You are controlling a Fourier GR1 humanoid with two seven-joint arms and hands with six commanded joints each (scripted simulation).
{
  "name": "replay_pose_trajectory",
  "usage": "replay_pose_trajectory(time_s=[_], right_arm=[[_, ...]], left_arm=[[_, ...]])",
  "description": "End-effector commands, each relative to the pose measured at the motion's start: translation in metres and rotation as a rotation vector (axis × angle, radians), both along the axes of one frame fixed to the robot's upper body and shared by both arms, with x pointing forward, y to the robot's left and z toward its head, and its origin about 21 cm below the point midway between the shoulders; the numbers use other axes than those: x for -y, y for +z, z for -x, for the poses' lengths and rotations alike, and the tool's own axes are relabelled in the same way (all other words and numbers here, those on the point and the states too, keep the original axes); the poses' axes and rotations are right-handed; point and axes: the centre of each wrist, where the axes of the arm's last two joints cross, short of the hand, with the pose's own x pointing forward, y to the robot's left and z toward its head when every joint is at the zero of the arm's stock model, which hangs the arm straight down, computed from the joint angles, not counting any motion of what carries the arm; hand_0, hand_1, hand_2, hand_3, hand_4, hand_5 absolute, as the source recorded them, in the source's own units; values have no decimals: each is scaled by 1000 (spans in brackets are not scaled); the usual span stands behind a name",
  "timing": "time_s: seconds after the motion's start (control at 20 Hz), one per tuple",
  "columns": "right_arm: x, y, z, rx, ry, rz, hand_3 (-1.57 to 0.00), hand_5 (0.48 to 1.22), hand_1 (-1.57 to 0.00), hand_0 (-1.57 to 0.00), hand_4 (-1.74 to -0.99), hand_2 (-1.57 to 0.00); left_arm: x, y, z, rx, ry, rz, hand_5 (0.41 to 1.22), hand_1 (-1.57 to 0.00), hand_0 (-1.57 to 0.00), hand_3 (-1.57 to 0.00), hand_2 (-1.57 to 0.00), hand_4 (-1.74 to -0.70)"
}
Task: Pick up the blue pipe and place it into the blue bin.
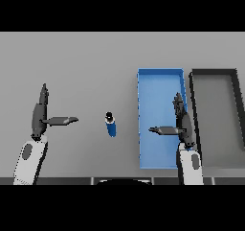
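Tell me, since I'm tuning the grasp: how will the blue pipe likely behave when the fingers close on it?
The blue pipe looks short and round-bodied, so it may roll if nudged sideways on the grey table. It looks rigid, judging by its straight outline, so it should not flex. Its smooth surface could slip between fingers. Both the left hand and right hand are open and apart from it.

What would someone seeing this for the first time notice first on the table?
The bright blue bin stands out most, right of centre on the grey table, with a dark grey bin beside it on its right. Next comes the small blue pipe with its black tip, lying alone left of the blue bin. The open left hand shows at the far left, and the open right hand is over the blue bin's right edge.
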Motion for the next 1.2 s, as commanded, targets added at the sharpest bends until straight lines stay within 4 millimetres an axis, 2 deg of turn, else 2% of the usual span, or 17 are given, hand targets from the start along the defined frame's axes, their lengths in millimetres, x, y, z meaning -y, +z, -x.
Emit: replay_pose_trajectory(time_s=[0.0, 0.25, 0.3, 0.4, 0.6, 0.75, 0.9, 1.0, 1.15], right_arm=[[1, 0, -1, -2, -2, 0, 1, 629, 1, 1, -1205, 1], [13, 3, -4, 8, -5, 9, 1, 629, 1, 1, -1205, 1], [27, 9, 3, 90, 28, 146, 1, 629, 1, 1, -1205, 1], [33, 11, 15, 131, 73, 275, 1, 627, 1, 1, -1197, 1], [36, 15, 18, 131, 98, 308, 1, 625, 1, 1, -1206, 1], [36, 17, 17, 123, 99, 316, 1, 621, 1, 1, -1192, 1], [30, 14, 14, 127, 107, 313, 1, 616, 1, 1, -1179, 1], [37, 12, 14, 123, 105, 329, 1, 616, 1, 1, -1174, 1], [34, 16, 17, 129, 113, 323, 1, 618, 1, 1, -1174, 1]], left_arm=[[1, 0, -1, 4, -1, 1, 593, 1, 1, 1, 1, -966], [13, 1, -6, 9, -3, 2, 593, 1, 1, 1, 1, -966], [0, -2, 0, 7, -115, -68, 593, 1, 1, 1, 1, -966], [-17, -3, 4, -8, -232, -144, 590, 1, 1, 1, 1, -960], [-26, -6, 7, -8, -306, -157, 594, 1, 1, 1, 1, -960], [-25, 1, 11, 2, -417, -143, 584, 1, 1, 1, 1, -976], [-19, 6, 22, -54, -530, -164, 549, 1, 1, 1, 1, -1026], [-2, -1, 28, -91, -603, -160, 522, 1, 1, 1, 1, -1071], [24, -7, 36, -136, -696, -155, 485, 1, 1, 1, 1, -1126]])
